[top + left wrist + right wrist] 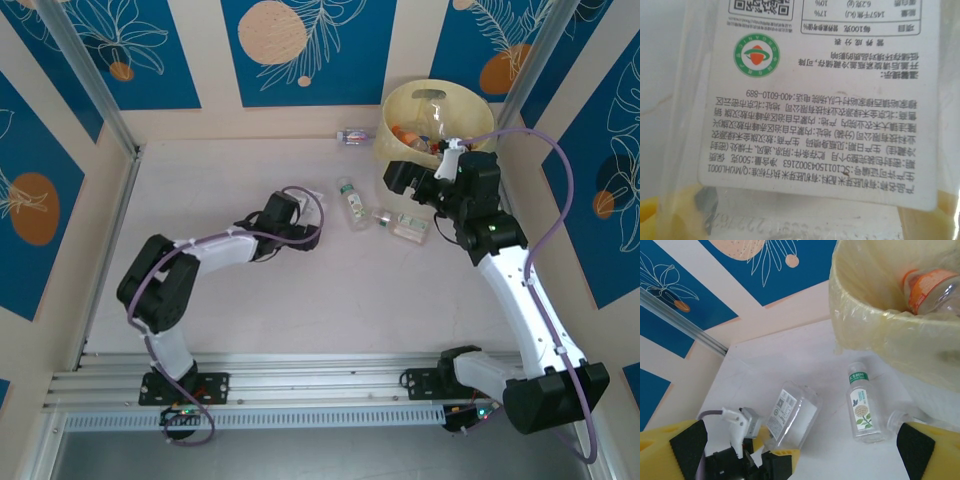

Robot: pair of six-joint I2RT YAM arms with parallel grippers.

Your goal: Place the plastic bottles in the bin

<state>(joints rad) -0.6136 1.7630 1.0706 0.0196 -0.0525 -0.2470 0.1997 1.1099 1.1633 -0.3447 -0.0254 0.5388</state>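
Note:
My left gripper (300, 228) is shut on a clear plastic bottle with a white printed label (790, 412), which lies low over the table between its yellow fingers (782, 456). That label (810, 100) sits right against the left wrist camera. A green-labelled bottle (351, 202) (862, 405) and another clear bottle (402, 224) lie on the table in front of the pale yellow bin (400, 110) (875, 325). Inside the bin is an orange-labelled bottle (927, 287). My right gripper (420, 198) (802, 442) hangs open beside the bin, above these bottles, with nothing between its fingers.
One more small bottle (353, 136) lies by the back wall, left of the bin. Blue-and-cream patterned walls close the table at the back and both sides, with a metal rail (110, 215) along the left edge.

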